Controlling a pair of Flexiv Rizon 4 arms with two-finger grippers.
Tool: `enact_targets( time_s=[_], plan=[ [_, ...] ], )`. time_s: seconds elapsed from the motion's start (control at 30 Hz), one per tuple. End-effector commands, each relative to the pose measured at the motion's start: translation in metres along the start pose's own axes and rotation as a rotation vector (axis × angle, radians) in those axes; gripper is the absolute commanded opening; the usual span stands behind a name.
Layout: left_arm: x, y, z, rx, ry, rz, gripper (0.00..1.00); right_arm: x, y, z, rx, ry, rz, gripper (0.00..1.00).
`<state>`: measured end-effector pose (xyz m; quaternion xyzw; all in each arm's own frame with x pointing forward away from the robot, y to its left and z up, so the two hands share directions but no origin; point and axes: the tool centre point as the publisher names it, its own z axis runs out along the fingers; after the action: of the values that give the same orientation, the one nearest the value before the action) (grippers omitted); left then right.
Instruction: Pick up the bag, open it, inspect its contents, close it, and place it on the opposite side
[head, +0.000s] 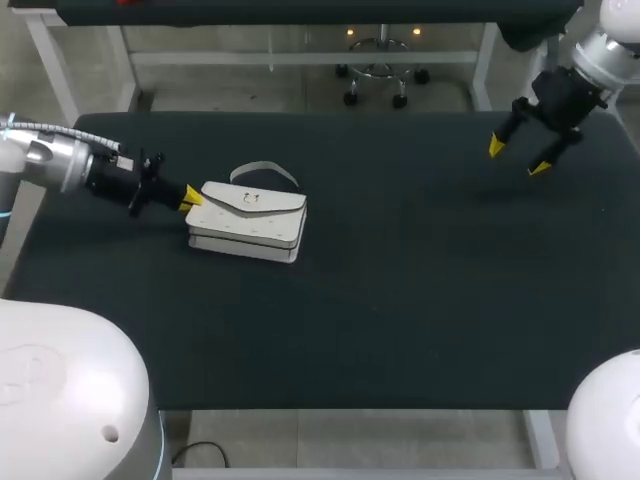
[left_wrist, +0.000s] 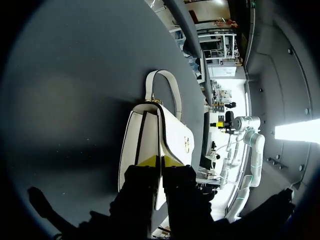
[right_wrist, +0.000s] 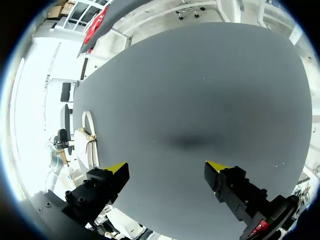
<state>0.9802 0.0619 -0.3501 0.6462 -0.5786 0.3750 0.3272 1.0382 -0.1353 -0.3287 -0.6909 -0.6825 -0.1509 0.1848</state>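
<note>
The left arm (head: 60, 160) comes in low over the counter (head: 400, 300). The left fingers (head: 190, 195) are pinched tight on the left end of the bag (head: 250, 222), with the edge of its top flap squeezed between the two yellow tips. The white bag lies flat on the left part of the counter, flap shut. Its strap (head: 265, 168) curls on the counter just behind it. Well apart, at the far right, the right fingers (head: 540, 167) hang above the counter, spread wide and holding nothing.
</note>
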Motion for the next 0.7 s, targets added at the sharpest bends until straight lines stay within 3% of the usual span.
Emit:
enact_targets(
  time_s=[0.03,0.3,0.7],
  plan=[
    [-0.008,-0.014,-0.020,-0.076,-0.002,0.003,0.00,-0.006,-0.001,-0.014,-0.041,-0.036,0.010,1.00],
    [-0.024,-0.034,-0.047,-0.088,-0.017,0.042,0.00,-0.019,0.008,-0.020,-0.063,-0.103,-0.015,1.00],
    [-0.024,-0.034,-0.047,-0.088,-0.017,0.042,0.00,-0.019,0.008,-0.020,-0.063,-0.103,-0.015,1.00]
  ],
)
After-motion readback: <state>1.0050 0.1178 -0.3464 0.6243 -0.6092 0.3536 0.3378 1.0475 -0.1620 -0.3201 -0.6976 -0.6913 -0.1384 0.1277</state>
